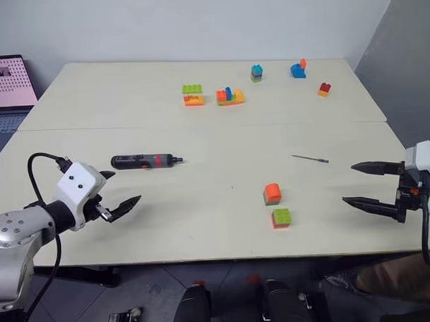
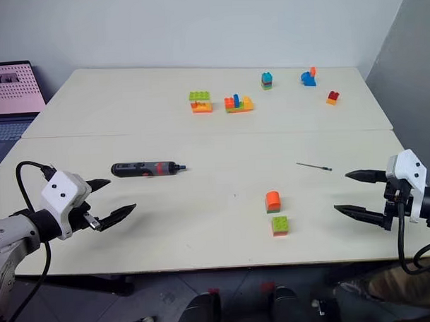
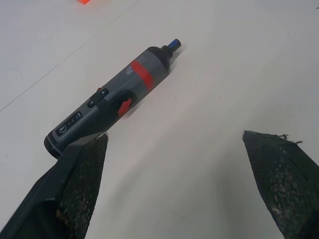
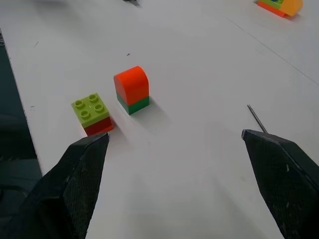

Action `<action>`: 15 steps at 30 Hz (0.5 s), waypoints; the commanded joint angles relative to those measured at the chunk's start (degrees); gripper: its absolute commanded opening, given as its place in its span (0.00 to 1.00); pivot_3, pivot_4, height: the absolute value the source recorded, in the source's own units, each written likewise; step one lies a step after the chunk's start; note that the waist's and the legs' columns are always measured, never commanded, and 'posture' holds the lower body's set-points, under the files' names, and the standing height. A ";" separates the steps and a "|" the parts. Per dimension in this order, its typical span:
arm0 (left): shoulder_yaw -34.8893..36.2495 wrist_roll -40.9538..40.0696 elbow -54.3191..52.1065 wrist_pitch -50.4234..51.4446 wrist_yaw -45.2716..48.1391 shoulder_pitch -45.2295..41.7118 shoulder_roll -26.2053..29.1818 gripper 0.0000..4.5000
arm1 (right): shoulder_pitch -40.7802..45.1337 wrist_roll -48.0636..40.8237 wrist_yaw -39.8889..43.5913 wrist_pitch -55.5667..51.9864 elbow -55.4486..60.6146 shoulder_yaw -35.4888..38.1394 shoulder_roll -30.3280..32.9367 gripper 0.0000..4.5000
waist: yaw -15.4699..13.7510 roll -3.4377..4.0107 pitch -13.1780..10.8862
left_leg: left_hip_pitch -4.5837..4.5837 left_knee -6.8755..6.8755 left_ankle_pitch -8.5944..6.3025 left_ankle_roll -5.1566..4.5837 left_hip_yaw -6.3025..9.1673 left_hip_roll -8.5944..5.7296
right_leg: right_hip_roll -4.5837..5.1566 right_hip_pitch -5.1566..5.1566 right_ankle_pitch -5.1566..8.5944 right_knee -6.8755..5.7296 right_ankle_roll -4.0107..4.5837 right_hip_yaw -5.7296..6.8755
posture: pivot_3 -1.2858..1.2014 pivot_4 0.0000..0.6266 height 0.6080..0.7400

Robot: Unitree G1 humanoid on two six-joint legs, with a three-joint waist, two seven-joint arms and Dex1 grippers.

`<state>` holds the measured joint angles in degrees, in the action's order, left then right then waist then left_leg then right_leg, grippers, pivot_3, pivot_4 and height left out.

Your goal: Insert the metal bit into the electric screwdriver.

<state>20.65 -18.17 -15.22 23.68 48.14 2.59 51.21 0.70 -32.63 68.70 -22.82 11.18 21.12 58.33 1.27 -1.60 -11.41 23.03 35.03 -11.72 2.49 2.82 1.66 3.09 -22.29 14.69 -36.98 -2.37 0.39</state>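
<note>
Both tools are wide open and empty: the left tool (image 1: 119,195) hangs just beside the electric screwdriver (image 1: 146,161) lying on the counter (image 1: 203,225), and the right tool (image 1: 363,186) is near the metal bit (image 1: 310,158). The bit is thin and flat, so I think the right fingers should come low and close across its middle, while the left takes the screwdriver by its body, leaving the tip free.

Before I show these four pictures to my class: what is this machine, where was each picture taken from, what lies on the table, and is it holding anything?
It is a two-armed robot. Two pictures look down from its head; two look along each wrist's fingers. The left gripper and the right gripper are both open and hold nothing. On the table lie the electric screwdriver near the left gripper, the thin metal bit nearer the right, two toy blocks at the front, and more bricks at the back.
</note>
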 commanded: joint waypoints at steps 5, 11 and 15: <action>0.25 -0.62 -1.50 0.56 -1.12 -2.17 0.00 1.00 | -0.14 0.39 -0.18 0.96 2.03 0.88 -0.11 0.99 | -0.03 0.00 0.00 | 0.00 0.00 0.00 0.00 0.00 0.00 | 0.00 0.00 0.00 -0.01 0.00 0.00 | 0.52 0.24 1.00; -1.30 -2.11 -2.67 1.50 0.93 -2.78 0.24 1.00 | 0.26 0.85 -0.39 1.10 2.31 0.28 -0.60 0.99 | -0.03 0.00 0.00 | 0.00 0.00 0.00 0.00 -0.01 0.00 | 0.00 0.00 -0.01 -0.01 -0.01 0.00 | 0.52 0.24 1.00; -3.39 -1.37 -3.48 -2.86 1.88 -3.53 -1.06 1.00 | 3.45 0.67 -1.70 -0.42 2.85 -3.00 -1.84 0.99 | 0.01 0.00 0.00 | -0.01 0.00 0.00 0.00 -0.01 0.00 | -0.01 0.00 -0.01 -0.02 -0.01 -0.01 | 0.52 0.24 1.00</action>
<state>17.61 -19.38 -16.29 23.72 49.51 0.30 50.71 1.92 -31.54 67.77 -22.87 12.42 18.97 56.96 1.28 -1.60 -11.41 23.02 35.04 -11.72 2.49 2.81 1.66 3.08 -22.28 14.67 -37.00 -2.39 0.38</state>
